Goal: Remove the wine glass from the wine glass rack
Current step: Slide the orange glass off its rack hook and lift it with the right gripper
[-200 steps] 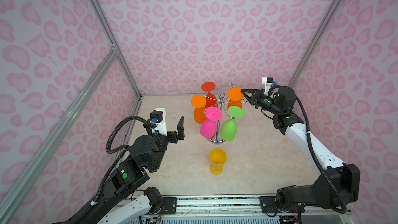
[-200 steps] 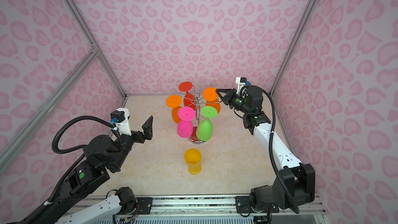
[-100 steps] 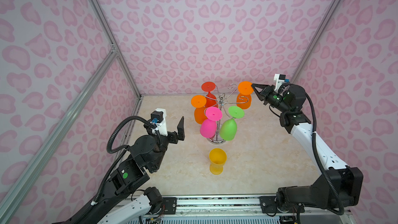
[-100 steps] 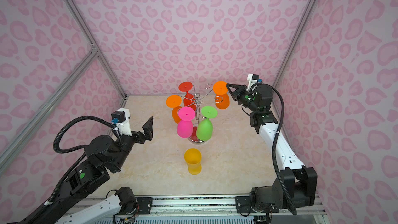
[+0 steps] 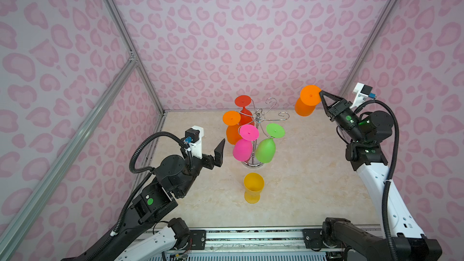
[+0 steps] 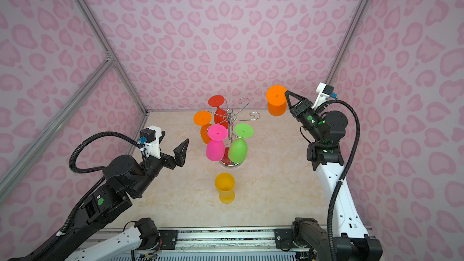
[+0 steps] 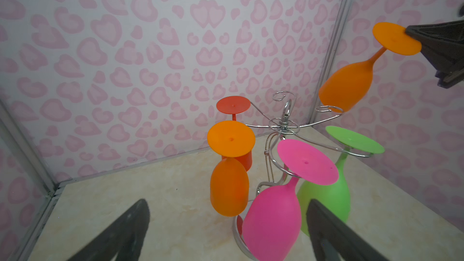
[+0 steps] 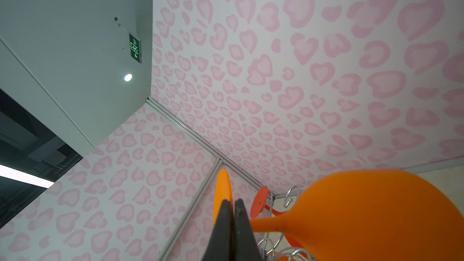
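Off the wine glass rack [image 5: 258,118], the orange wine glass [image 5: 306,102] hangs from the right hand [image 5: 320,93], clenched on its foot rim alone; so thin a pinch could let it slip.

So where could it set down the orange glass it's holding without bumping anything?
Widest bare patch: the table between the rack and the right wall, below the held orange glass. Also either side of the yellow glass. Crowded: close round the rack, where the pink glass and green glass hang low.
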`<act>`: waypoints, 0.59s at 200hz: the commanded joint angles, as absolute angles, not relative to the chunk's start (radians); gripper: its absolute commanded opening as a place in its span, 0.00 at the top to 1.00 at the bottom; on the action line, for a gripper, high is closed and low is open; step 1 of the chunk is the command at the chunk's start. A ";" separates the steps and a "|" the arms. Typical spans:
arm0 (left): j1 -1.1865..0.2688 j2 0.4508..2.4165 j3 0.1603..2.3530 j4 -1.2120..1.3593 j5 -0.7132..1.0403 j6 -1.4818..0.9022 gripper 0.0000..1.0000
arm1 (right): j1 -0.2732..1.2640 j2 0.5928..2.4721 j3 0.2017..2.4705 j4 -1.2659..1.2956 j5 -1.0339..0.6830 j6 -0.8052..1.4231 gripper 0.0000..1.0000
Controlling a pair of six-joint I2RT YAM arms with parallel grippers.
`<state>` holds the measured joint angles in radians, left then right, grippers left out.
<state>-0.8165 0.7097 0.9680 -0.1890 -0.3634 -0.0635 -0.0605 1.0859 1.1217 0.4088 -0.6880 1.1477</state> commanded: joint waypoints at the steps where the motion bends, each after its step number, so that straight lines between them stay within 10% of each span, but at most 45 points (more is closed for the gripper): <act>1: -0.794 0.717 0.966 -0.071 -0.150 -0.083 0.01 | -0.062 1.036 1.120 0.532 -0.678 1.115 1.00; 118: -0.337 1.021 0.912 0.813 0.829 -0.758 0.00 | 0.140 1.106 1.077 1.089 -0.705 1.436 1.00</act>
<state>-0.3817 0.9318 0.9070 0.3992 0.5583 -0.4538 0.0868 1.0660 1.0771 0.8562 -0.6899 1.3178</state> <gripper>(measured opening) 0.996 0.049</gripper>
